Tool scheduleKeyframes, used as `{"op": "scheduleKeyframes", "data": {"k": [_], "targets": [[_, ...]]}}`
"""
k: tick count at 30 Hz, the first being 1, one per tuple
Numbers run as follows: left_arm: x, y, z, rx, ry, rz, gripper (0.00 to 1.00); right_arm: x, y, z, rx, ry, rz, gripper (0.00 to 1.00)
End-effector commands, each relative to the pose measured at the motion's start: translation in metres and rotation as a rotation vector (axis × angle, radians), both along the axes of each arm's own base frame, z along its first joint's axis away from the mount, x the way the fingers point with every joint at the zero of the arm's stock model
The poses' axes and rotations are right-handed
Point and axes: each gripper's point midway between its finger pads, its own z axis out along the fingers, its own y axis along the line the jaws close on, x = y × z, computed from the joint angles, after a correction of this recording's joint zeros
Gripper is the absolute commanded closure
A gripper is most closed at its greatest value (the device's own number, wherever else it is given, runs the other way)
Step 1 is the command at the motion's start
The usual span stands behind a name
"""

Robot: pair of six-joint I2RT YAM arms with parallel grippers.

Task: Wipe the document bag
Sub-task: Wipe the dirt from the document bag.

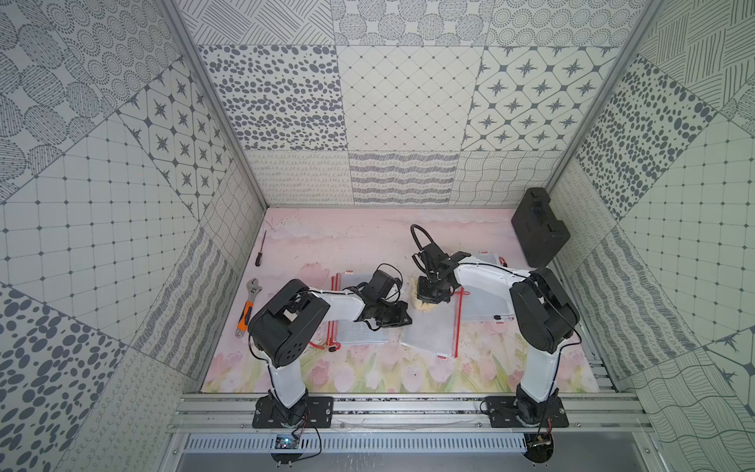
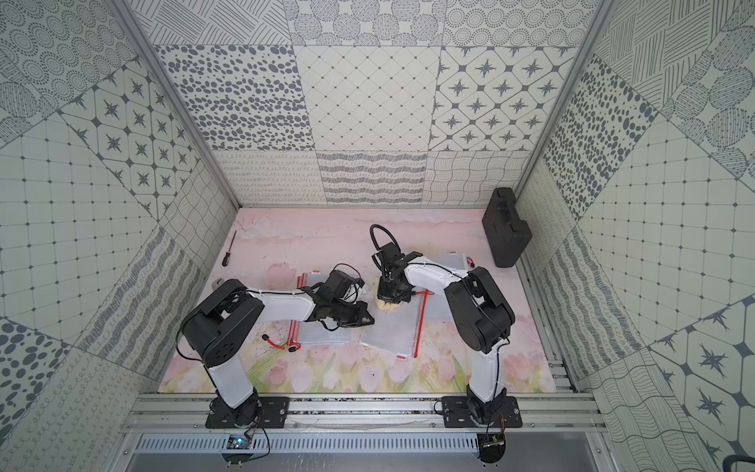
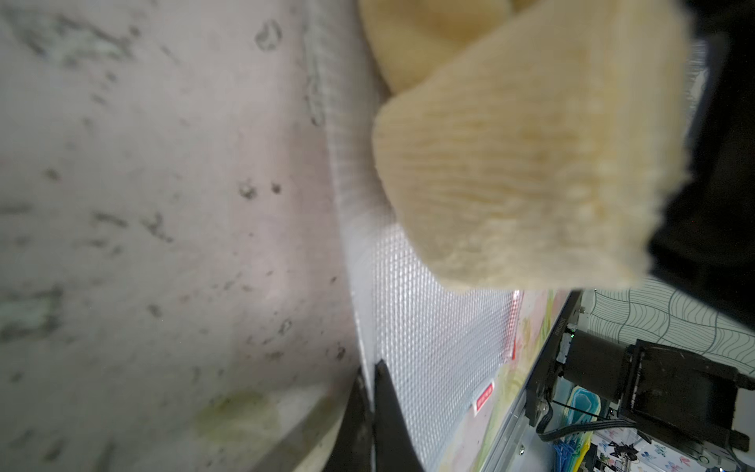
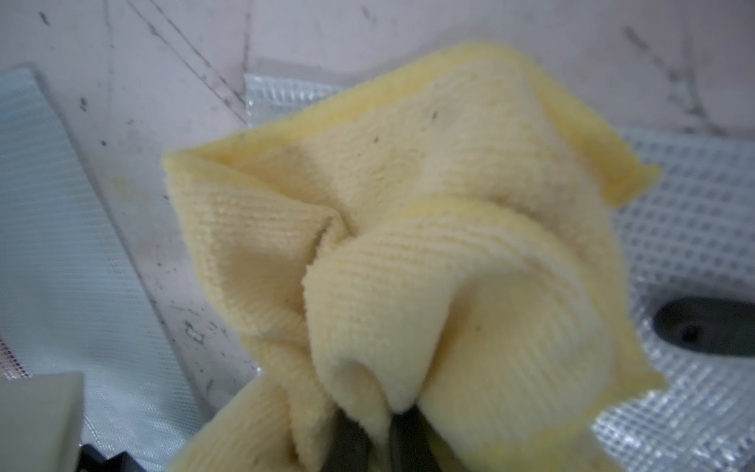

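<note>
Firmly, the right claw (image 4: 380,433) pinches the yellow cloth (image 4: 408,245) on the document bag (image 1: 429,331); the left claw (image 3: 371,412) clamps its edge.

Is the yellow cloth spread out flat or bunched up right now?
Bunched up: the cloth is gathered in folds in the right gripper, over the document bag.

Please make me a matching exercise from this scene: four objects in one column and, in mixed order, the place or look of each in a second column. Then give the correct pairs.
Column one
1. cloth
2. wrench
3. black case
4. screwdriver

Column two
A. thin, farthest back on the left
B. orange handle
C. at the far right corner
D. in the right gripper, on the document bag

Pairs: 1-D, 2-B, 3-C, 4-A
</note>
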Motion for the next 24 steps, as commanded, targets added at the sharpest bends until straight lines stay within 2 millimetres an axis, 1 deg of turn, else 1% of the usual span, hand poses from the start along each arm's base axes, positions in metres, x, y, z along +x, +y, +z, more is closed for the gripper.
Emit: {"op": "scheduleKeyframes", "data": {"k": [1, 3, 5, 8, 9, 10, 11, 13, 15, 18, 19, 20, 21, 23, 24], "targets": [[-0.019, 0.070, -0.057, 0.368, 0.105, 0.102, 1.00, -0.007, -0.047, -0.019, -0.069, 0.043, -0.089, 1.00], [-0.018, 0.071, -0.057, 0.363, 0.104, 0.107, 1.00, -0.006, -0.072, -0.023, -0.088, 0.051, -0.129, 1.00], [-0.019, 0.072, -0.057, 0.361, 0.104, 0.112, 1.00, 0.003, -0.094, -0.026, -0.098, 0.043, -0.169, 1.00], [-0.022, 0.075, -0.061, 0.368, 0.116, 0.116, 1.00, 0.020, -0.113, -0.024, -0.129, 0.040, -0.188, 1.00], [-0.023, 0.075, -0.062, 0.370, 0.118, 0.117, 1.00, 0.025, -0.115, -0.021, -0.140, 0.038, -0.188, 1.00], [-0.024, 0.076, -0.062, 0.371, 0.122, 0.119, 1.00, 0.032, -0.113, -0.017, -0.138, 0.034, -0.185, 1.00], [-0.024, 0.077, -0.063, 0.373, 0.122, 0.122, 1.00, 0.036, -0.106, -0.013, -0.121, 0.027, -0.181, 1.00], [-0.025, 0.079, -0.062, 0.377, 0.118, 0.128, 1.00, 0.043, -0.077, -0.001, -0.080, -0.007, -0.142, 1.00], [-0.024, 0.079, -0.062, 0.381, 0.117, 0.132, 1.00, 0.044, -0.046, 0.008, -0.082, -0.035, -0.080, 1.00], [-0.024, 0.080, -0.063, 0.386, 0.123, 0.136, 1.00, 0.034, 0.003, 0.005, -0.036, -0.013, 0.005, 1.00], [-0.025, 0.081, -0.064, 0.389, 0.127, 0.137, 1.00, 0.030, 0.014, 0.002, -0.012, -0.004, 0.020, 1.00], [-0.024, 0.081, -0.064, 0.390, 0.125, 0.136, 1.00, 0.029, 0.018, -0.001, 0.002, 0.004, 0.023, 1.00], [-0.024, 0.081, -0.064, 0.390, 0.125, 0.137, 1.00, 0.027, 0.018, -0.006, 0.005, 0.014, 0.016, 1.00], [-0.024, 0.081, -0.063, 0.393, 0.122, 0.138, 1.00, 0.024, 0.004, -0.013, -0.016, 0.027, -0.004, 1.00], [-0.024, 0.082, -0.064, 0.396, 0.122, 0.138, 1.00, 0.023, -0.007, -0.016, -0.029, 0.034, -0.019, 1.00]]}}
